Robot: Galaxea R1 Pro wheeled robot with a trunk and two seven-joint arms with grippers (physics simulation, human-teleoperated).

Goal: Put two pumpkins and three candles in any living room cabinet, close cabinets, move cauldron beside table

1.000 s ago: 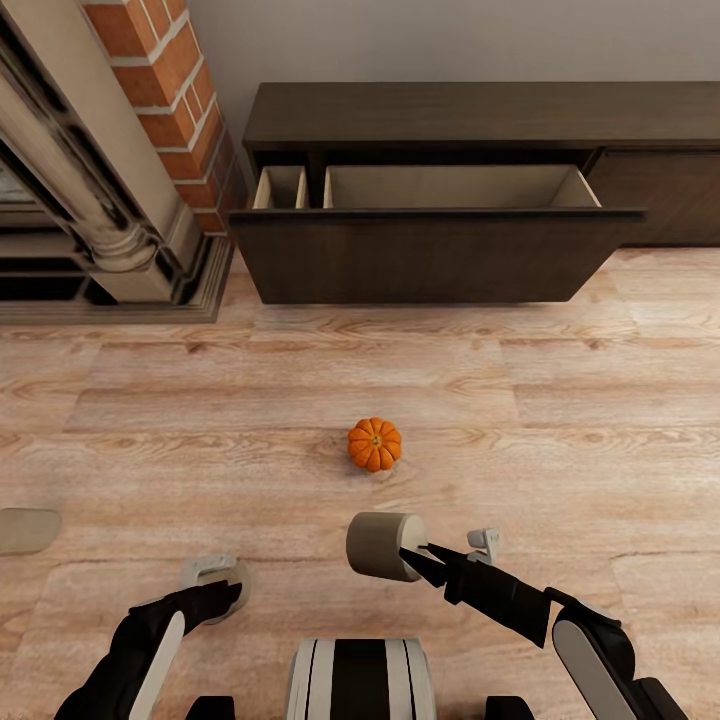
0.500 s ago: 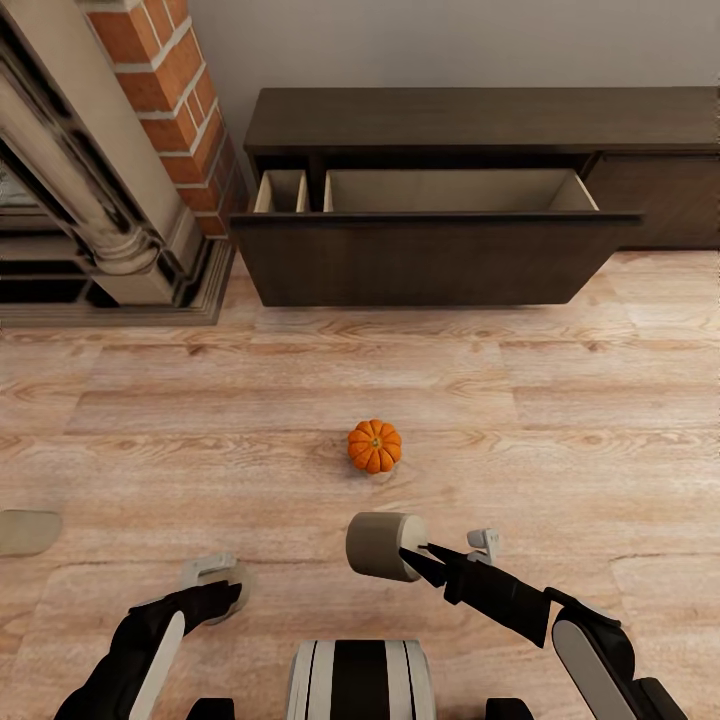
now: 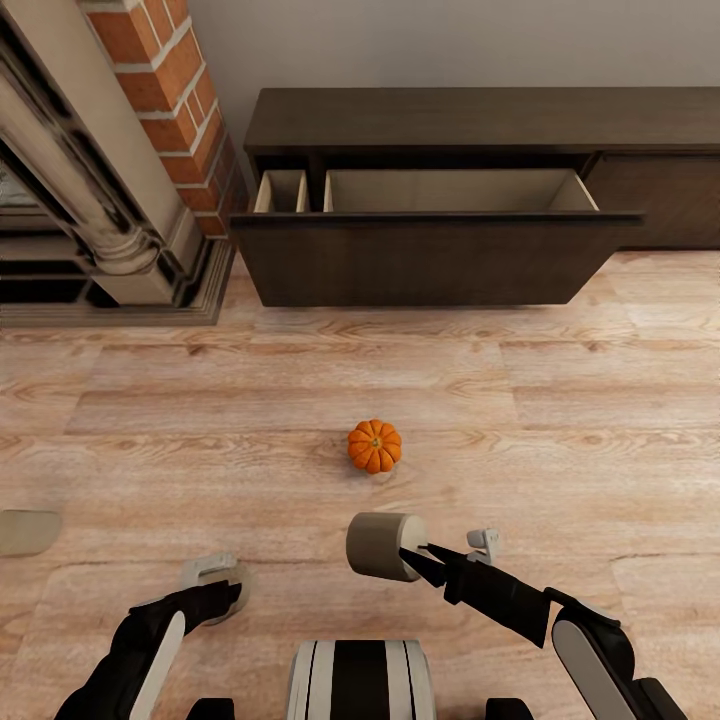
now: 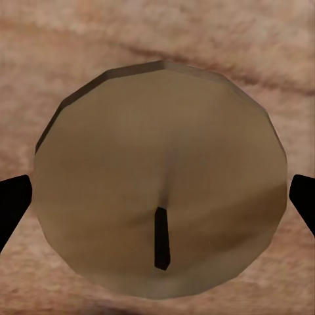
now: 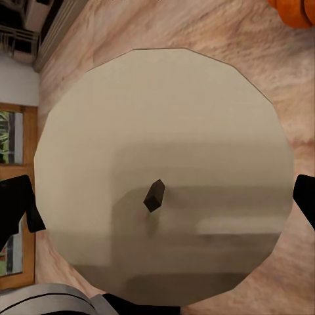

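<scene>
Not far along yet. One candle (image 3: 383, 545) clamped in the right gripper (image 3: 412, 560), low in the middle of the head picture. Another candle (image 4: 161, 177) between the left gripper's (image 3: 215, 580) black tips; squeezed or loose, hard to tell. A third candle (image 3: 25, 530) cut off at the left edge. One pumpkin (image 3: 375, 445) on the floor mid-frame. Cabinet (image 3: 440, 120) drawer pulled open up top, insides partly hidden.

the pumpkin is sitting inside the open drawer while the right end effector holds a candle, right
Not quite. The head view shows the pumpkin on the wooden floor, well short of the cabinet's open drawer. The right end effector does hold a candle.
</scene>
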